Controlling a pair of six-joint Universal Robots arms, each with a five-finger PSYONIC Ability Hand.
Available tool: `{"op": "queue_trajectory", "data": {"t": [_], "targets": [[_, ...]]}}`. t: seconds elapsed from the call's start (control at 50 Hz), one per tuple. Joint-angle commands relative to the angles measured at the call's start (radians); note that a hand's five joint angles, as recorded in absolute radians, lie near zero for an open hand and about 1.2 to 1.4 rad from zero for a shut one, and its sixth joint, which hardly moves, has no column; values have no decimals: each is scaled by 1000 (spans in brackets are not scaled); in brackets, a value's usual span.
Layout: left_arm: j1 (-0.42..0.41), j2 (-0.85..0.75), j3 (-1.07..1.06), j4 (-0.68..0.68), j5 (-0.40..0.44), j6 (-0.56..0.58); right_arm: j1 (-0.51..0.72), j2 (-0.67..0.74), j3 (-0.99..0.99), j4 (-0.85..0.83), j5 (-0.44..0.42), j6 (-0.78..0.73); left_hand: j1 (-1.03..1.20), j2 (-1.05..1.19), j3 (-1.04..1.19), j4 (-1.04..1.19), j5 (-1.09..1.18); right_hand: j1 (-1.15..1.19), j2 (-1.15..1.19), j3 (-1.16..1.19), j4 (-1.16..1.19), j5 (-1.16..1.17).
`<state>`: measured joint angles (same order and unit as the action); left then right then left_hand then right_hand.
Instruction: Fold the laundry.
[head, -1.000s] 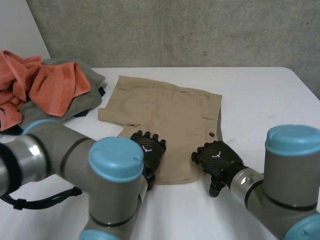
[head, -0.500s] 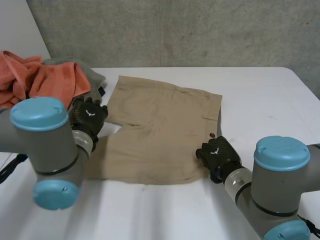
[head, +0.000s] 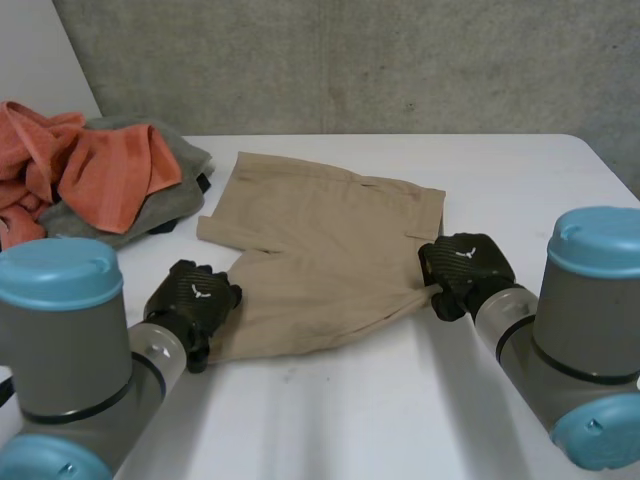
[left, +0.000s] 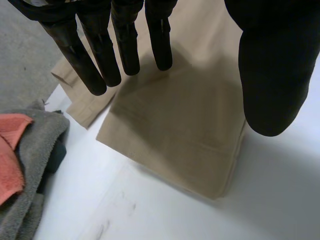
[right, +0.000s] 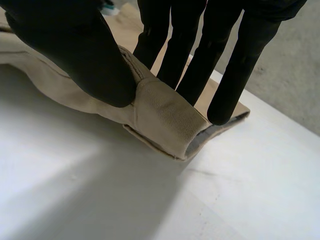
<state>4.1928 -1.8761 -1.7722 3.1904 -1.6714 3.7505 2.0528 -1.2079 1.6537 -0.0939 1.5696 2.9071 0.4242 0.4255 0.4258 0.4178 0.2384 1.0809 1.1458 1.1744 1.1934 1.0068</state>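
Observation:
Khaki shorts (head: 320, 250) lie flat in the middle of the white table (head: 500, 180). My left hand (head: 195, 300) hovers over the near left leg hem, fingers (left: 125, 45) straight and thumb apart above the cloth (left: 180, 130), holding nothing. At the shorts' right edge, my right hand (head: 465, 270) pinches a raised fold of the fabric (right: 165, 120) between thumb (right: 75, 50) and straight fingers. From that grip the cloth is drawn taut toward the hand.
A heap of laundry sits at the back left: an orange towel (head: 90, 170) on a grey one (head: 170, 190). Beside my left hand the grey towel (left: 30, 165) lies close to the shorts. A concrete wall (head: 350, 60) stands behind the table.
My left hand swung from the shorts' far left edge down to the near left hem. My right hand moved farther along the right edge and closed on the cloth, pulling the near hem in.

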Motion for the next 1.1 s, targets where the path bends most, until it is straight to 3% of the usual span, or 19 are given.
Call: {"op": "queue_trajectory", "data": {"t": [0.02, 0.16, 0.2, 0.22, 0.24, 0.34, 0.44, 0.46, 0.54, 0.6, 0.68, 0.86, 0.94, 1.1], "targets": [[-8, -130, 80, 48, -16, 9, 3, 11, -55, 78, 29, 95, 50, 49, 49, 57, 62, 315, 250, 222, 203, 215], [-42, -224, 129, 69, -37, 32, -2, 11, -71, 79, 41, 112, 217, 216, 216, 224, 229, 315, 250, 222, 203, 215], [-49, -239, 135, 74, -42, 31, -3, 14, -72, 82, 41, 115, 496, 494, 494, 502, 507, 315, 250, 222, 203, 215], [-51, -239, 137, 75, -45, 31, -5, 14, -72, 83, 41, 115, 846, 844, 844, 852, 857, 315, 250, 222, 203, 215], [-50, -238, 137, 77, -47, 32, -8, 8, -72, 85, 41, 110, 971, 969, 969, 977, 982, 315, 250, 222, 203, 215], [-28, -178, 114, 51, -62, 23, -13, -7, -72, 129, 29, 51, 972, 971, 970, 978, 983, 315, 250, 222, 203, 215], [-26, -40, 36, -18, -47, -4, -25, -50, -51, 313, -39, -250, 972, 971, 970, 978, 983, 315, 250, 222, 203, 215], [-28, 0, 11, -62, -36, -5, -34, -64, -37, 386, -58, -387, 972, 971, 970, 978, 983, 315, 250, 222, 203, 215], [-43, 48, -16, -244, -8, 5, -75, -87, 3, 569, -88, -705, 972, 971, 970, 978, 983, 315, 250, 222, 203, 215], [-54, 45, -7, -351, 5, 6, -95, -88, 6, 629, -92, -815, 972, 971, 970, 978, 983, 315, 250, 222, 203, 215], [-62, 37, 68, -461, 29, 9, -91, -64, -54, 611, -86, -775, 972, 971, 970, 978, 983, 315, 250, 222, 203, 215], [-59, -164, 485, -271, -1, 58, -108, 60, -293, 562, -85, -490, 972, 971, 970, 978, 983, 315, 250, 222, 203, 215], [-34, -300, 706, -185, 15, 104, -135, 119, -393, 438, -50, -410, 972, 971, 970, 978, 983, 315, 250, 222, 203, 215], [-16, -629, 1143, -165, 82, 112, -146, 269, -512, 110, 23, -352, 972, 971, 970, 978, 983, 315, 250, 222, 203, 215]]}}
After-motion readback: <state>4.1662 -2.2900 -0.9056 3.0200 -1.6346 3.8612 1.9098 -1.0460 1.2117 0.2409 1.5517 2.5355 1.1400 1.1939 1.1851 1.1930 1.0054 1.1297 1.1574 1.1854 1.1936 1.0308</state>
